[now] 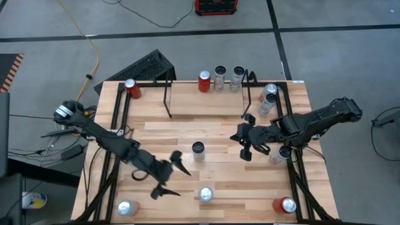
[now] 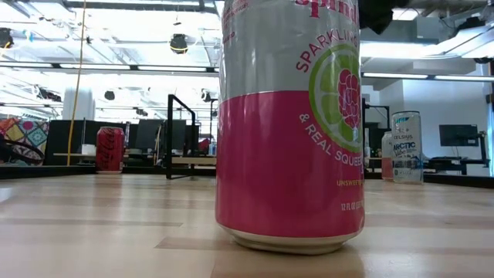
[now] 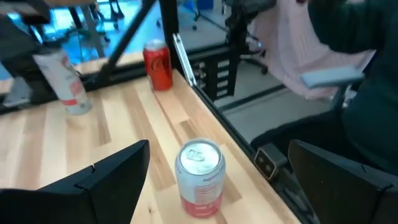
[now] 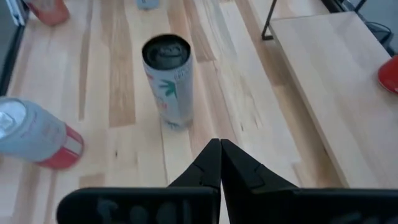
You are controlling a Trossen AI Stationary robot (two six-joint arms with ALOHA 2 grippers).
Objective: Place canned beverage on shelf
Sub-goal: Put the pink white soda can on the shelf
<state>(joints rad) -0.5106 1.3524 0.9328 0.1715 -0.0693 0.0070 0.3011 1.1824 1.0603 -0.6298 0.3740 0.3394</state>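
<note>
Mostly, the low view is filled by one pink-and-silver can (image 2: 289, 123), cut off at its top, its label reading "SPARKLING" and "& REAL SQUEEZED" around a lime-and-raspberry emblem, with the brand word clipped; the left wrist view shows this can (image 3: 200, 177) on the pale wood-plank table (image 1: 219, 134) near its front edge. At far left of the high view a red can (image 1: 131, 87) stands at the back corner, and a silver-topped can (image 1: 127, 207) at the front left corner has no readable label. The left gripper (image 1: 167, 178) hangs well above the front of the table with its two dark fingers spread wide and nothing between them, the pink can (image 1: 205, 195) just to its right and untouched. A dark-topped can (image 1: 198, 149) with a pale leafy print stands alone mid-table. Behind it sits the shelf (image 1: 206, 100), thin black rod uprights around a light wood board, with a red can (image 1: 204, 81) and two grey cans (image 1: 228, 78) on it along its back edge; their print is too small to read. The right gripper (image 1: 244, 142) hovers right of centre, jaws pressed together on nothing. Near the right rail a silver can (image 1: 267, 100), partly hidden by black tubing, has lettering that cannot be made out from above.
</note>
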